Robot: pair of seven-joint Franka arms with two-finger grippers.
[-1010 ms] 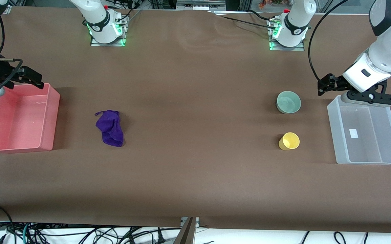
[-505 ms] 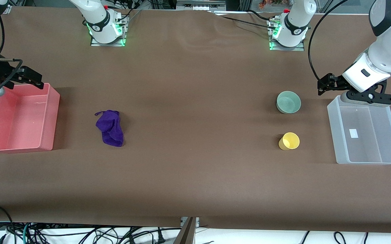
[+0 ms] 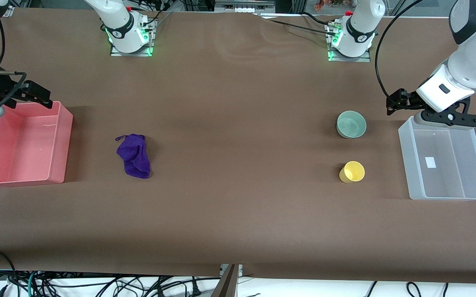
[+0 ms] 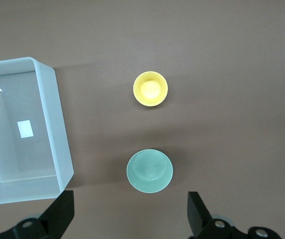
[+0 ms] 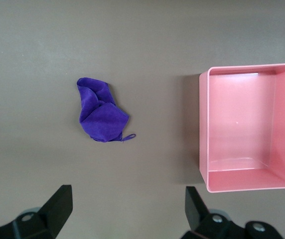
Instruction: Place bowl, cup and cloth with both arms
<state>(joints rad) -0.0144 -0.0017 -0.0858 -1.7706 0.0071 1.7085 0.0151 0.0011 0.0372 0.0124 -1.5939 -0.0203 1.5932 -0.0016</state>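
Observation:
The pale green bowl (image 3: 351,124) (image 4: 149,170) stands upright toward the left arm's end of the table. The yellow cup (image 3: 352,172) (image 4: 150,88) stands nearer the front camera than the bowl. The purple cloth (image 3: 133,155) (image 5: 100,116) lies bunched toward the right arm's end. My left gripper (image 3: 391,106) (image 4: 131,216) hangs open and empty over bare table, between the bowl and the clear bin's corner. My right gripper (image 3: 47,99) (image 5: 128,211) hangs open and empty over the table at the pink bin's corner, apart from the cloth.
A clear plastic bin (image 3: 406,156) (image 4: 58,144) sits at the left arm's end, beside the bowl and cup. A pink bin (image 3: 62,140) (image 5: 202,129) sits at the right arm's end, beside the cloth. Both hold nothing. Brown table stretches between cloth and bowl.
Both grippers have stayed in place in the front view. The bowl, cup and cloth lie where they were.

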